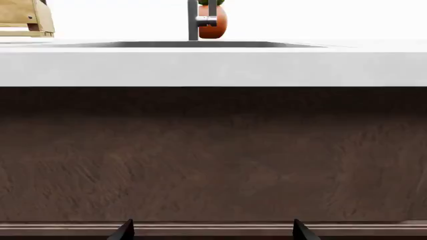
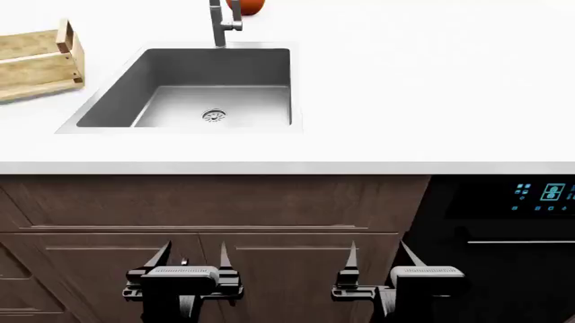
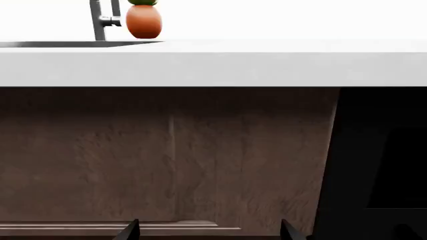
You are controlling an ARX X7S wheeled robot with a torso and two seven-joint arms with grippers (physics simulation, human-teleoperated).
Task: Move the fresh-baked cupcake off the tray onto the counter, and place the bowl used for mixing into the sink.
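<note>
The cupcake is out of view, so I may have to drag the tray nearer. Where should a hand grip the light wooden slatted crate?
Grip the light wooden slatted crate by its end wall facing the grey steel sink, beside the raised corner post, coming down from above with the left hand: that thin upright wall should fit between open fingers, and only this end shows.

Right wrist cam is basically staring at the white desk (image 3: pixel 267 62) edge-on, brown cabinet front (image 3: pixel 167 160) below with a black appliance panel (image 3: pixel 380 160) beside it, faucet (image 3: pixel 100 20) and orange-red pot (image 3: pixel 143 21) far back, end effector (image 3: pixel 210 230) fingertips spread apart.
</note>
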